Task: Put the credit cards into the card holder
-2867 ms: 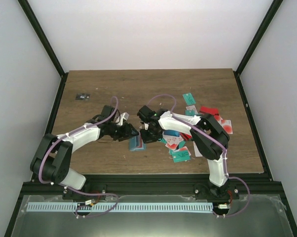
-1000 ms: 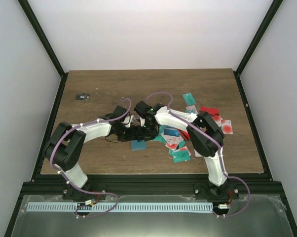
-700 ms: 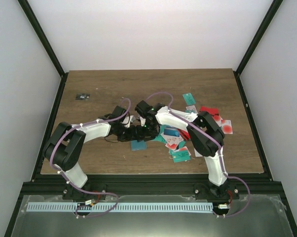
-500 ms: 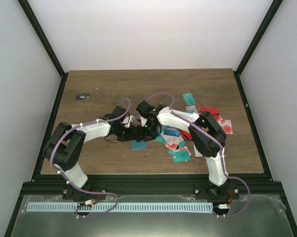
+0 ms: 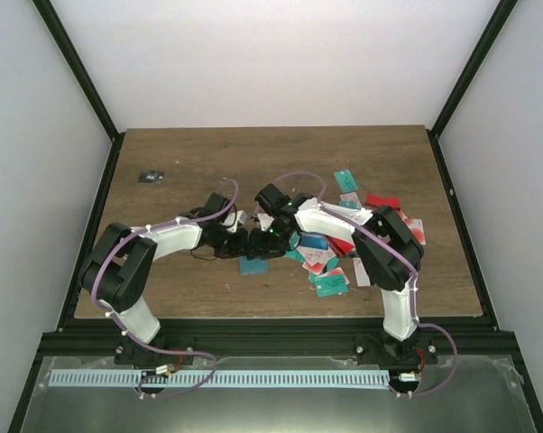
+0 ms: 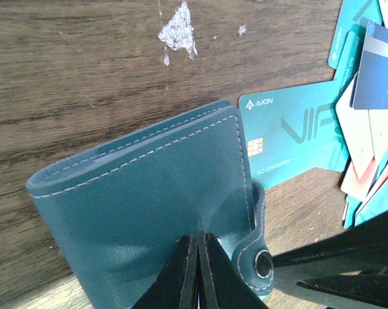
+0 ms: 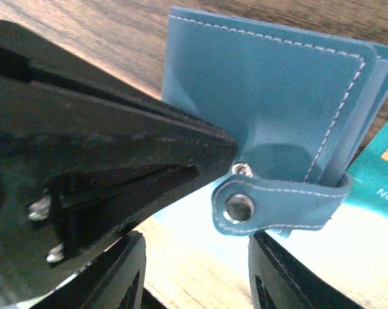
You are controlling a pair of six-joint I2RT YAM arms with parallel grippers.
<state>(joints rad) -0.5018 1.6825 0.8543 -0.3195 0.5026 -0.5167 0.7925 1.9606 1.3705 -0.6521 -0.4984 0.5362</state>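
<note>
The card holder (image 5: 251, 264) is a teal folded wallet with a snap strap (image 7: 271, 203). My left gripper (image 6: 199, 241) is shut, pressing on the face of its cover (image 6: 149, 206), beside the strap's snap (image 6: 262, 262). My right gripper (image 7: 194, 273) is open, its dark fingers (image 7: 291, 277) standing on either side just below the strap without touching it. In the top view both grippers, left (image 5: 244, 242) and right (image 5: 270, 244), meet over the holder. A teal credit card (image 6: 291, 138) lies flat next to the holder. Several more credit cards (image 5: 330, 262) lie in a loose pile to the right.
A small dark object (image 5: 151, 176) lies at the far left of the wooden table (image 5: 181, 289). More cards, teal (image 5: 345, 179) and red (image 5: 381, 203), are scattered toward the right rear. Black frame posts line the table's sides.
My right gripper has opened wider around the strap, and the right arm has shifted slightly to the right. The left gripper has shut and now presses on the holder.
</note>
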